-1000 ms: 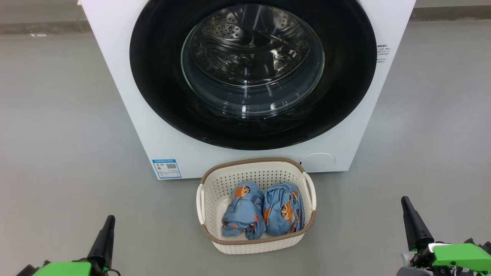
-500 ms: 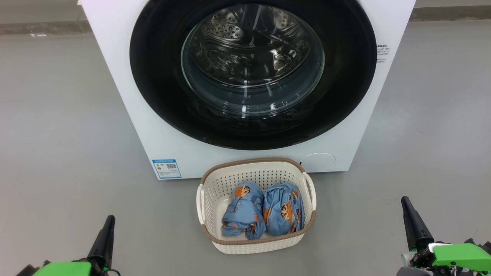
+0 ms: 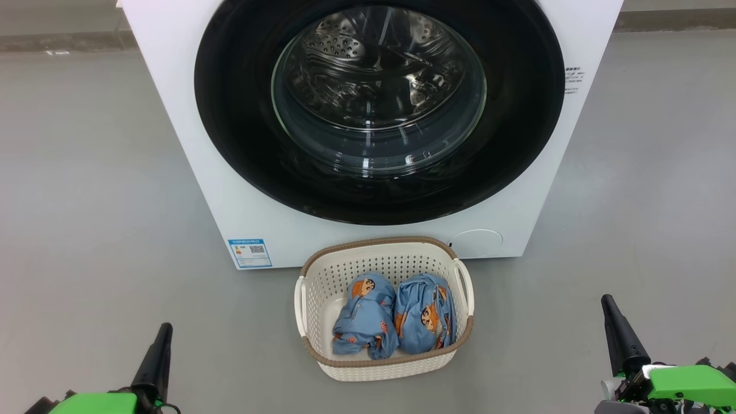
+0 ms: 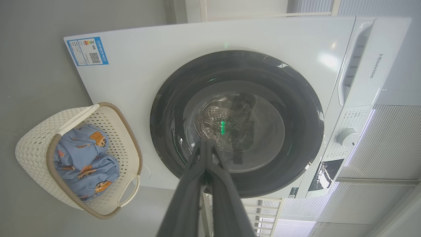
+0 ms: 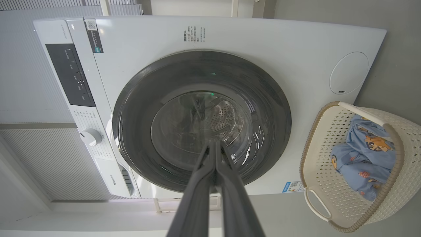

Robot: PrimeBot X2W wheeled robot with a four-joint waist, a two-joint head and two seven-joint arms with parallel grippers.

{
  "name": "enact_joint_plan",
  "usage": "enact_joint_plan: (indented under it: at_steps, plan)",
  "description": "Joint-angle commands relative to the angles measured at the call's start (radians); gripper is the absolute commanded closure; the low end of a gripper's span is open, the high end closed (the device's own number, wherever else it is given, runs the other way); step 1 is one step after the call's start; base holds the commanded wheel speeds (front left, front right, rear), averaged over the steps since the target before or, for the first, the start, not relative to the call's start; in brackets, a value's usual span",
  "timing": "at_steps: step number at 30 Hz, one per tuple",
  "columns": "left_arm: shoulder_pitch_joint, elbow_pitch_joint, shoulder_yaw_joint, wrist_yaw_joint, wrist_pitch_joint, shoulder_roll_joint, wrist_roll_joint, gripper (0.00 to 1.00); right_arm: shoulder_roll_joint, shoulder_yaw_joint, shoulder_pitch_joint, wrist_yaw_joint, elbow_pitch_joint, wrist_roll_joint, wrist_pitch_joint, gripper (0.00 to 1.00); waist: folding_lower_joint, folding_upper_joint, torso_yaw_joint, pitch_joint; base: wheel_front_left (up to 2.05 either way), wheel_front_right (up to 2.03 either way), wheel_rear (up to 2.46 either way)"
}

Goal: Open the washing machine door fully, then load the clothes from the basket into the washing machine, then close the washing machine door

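Grey floor (image 3: 86,201); basket (image 3: 374,240) of clothes (image 3: 368,313) just before washing machine (image 3: 178,115), washing machine door (image 3: 241,161) closed; left gripper (image 3: 165,328), right gripper (image 3: 605,300) both pinched together.

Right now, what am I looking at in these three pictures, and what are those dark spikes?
A two-armed robot faces a washer, door shut. One picture looks down from its head: the spikes at the bottom corners are its left gripper and right gripper, both shut, holding nothing. The other two come from wrist cameras looking along those fingers, so the room appears sideways. On the floor before the washer stands a basket holding two blue clothes bundles.
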Motion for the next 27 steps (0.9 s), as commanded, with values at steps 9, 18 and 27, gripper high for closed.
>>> enact_joint_plan:
  at_steps: [9, 18, 27]
  plan:
    - [-0.042, -0.025, 0.035, -0.003, 0.007, 0.013, 0.016, 1.00, -0.004, 0.022, -0.041, 0.002, -0.028, -0.012, 0.008, 1.00, 0.0000, 0.0000, 0.000, 0.000, 0.00, 0.00, 0.00]
    - [0.016, 0.016, -0.012, 0.000, -0.018, -0.008, 0.010, 0.00, 0.004, 0.006, 0.017, 0.000, 0.023, -0.005, -0.017, 0.00, 0.0021, 0.0000, 0.002, -0.001, 0.00, 0.00, 0.00]
    - [0.016, 0.002, -0.016, 0.000, -0.042, -0.007, 0.048, 0.00, -0.002, 0.020, 0.022, 0.000, 0.019, -0.037, -0.042, 0.00, 0.0001, 0.0000, 0.004, 0.001, 0.00, 0.00, 0.00]
